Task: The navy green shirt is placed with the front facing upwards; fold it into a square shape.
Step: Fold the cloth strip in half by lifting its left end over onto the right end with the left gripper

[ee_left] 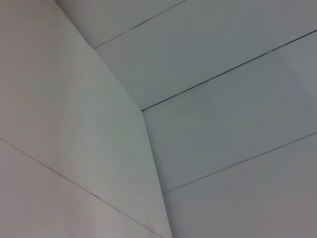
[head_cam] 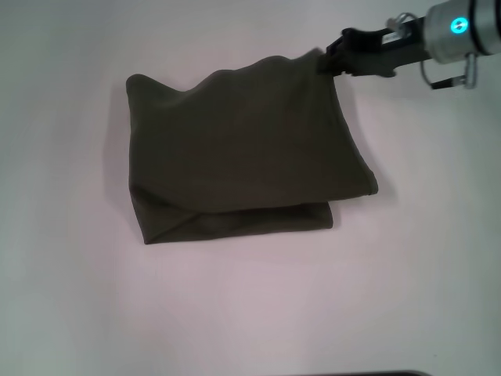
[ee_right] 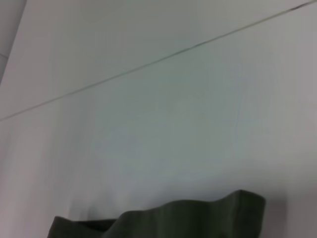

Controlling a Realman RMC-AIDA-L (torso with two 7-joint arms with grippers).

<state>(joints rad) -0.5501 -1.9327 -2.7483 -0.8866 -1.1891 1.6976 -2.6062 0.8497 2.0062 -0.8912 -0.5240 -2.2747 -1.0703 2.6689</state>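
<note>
Navy green shirt [head_cam: 243, 149] sits near the middle of my white table [head_cam: 70, 298], already folded into a compact, roughly squarish bundle. Its top layer is raised at the far right corner, so the cloth drapes down from there and overhangs a lower folded layer that shows along the near edge. My right gripper [head_cam: 330, 61] comes in from the far right and is pinching that raised far right corner, with the black fingers pressed together on the fabric. In the right wrist view I see only a dark strip of the shirt [ee_right: 168, 220] against pale panelled surfaces. My left gripper does not appear in the head view, and its wrist camera gives me nothing but pale panels with thin seams, so I cannot tell its state.
</note>
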